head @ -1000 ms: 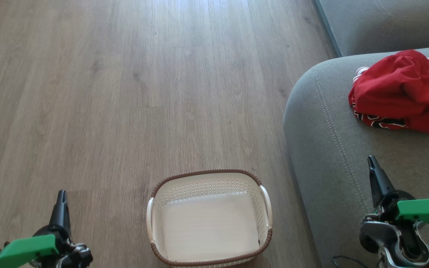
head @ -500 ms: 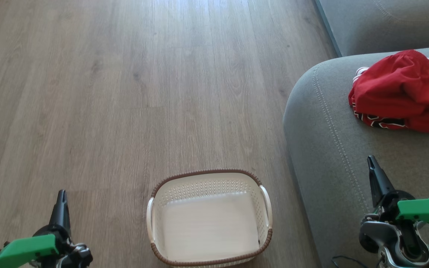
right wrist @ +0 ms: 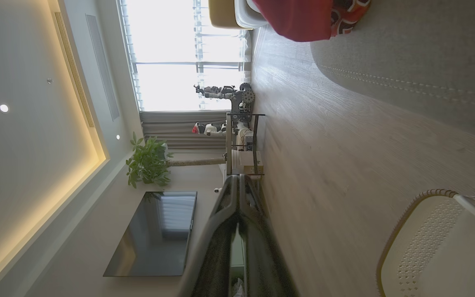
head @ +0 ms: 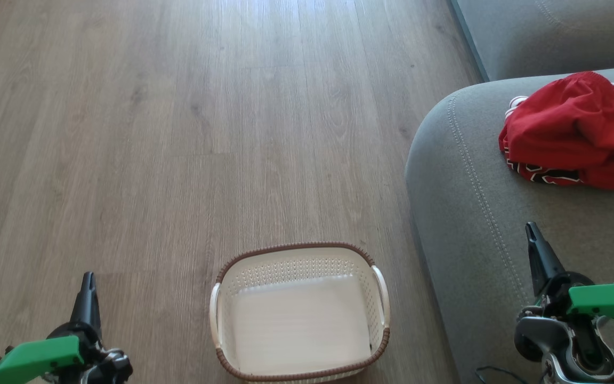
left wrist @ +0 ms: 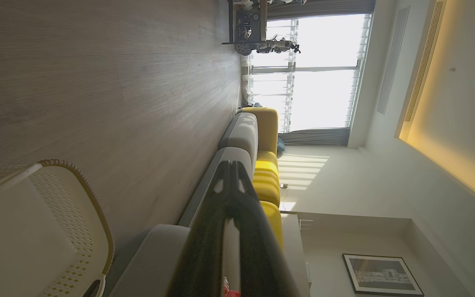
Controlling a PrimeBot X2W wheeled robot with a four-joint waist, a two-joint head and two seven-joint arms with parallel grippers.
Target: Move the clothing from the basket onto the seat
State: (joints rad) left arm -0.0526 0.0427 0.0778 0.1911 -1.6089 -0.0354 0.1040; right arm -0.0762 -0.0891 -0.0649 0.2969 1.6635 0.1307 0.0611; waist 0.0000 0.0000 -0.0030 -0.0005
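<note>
The red clothing (head: 573, 133) lies bunched on the grey seat (head: 477, 213) at the right, with black-and-white lettering showing under the red folds; a part of the clothing (right wrist: 303, 18) also hangs at the top of the right wrist view. The cream basket (head: 300, 312) with a brown rim stands on the floor at bottom centre and holds nothing. My left gripper (head: 88, 280) is shut at the lower left, over the floor beside the basket. My right gripper (head: 531, 230) is shut above the seat's front part, well short of the clothing.
Wood-look floor (head: 179, 133) spreads wide to the left and ahead of the basket. A second grey cushion (head: 552, 32) sits at the top right. Further off there are yellow sofa sections (left wrist: 268, 165), a metal rack (right wrist: 241, 140), a plant (right wrist: 149, 163) and a dark screen (right wrist: 155, 233).
</note>
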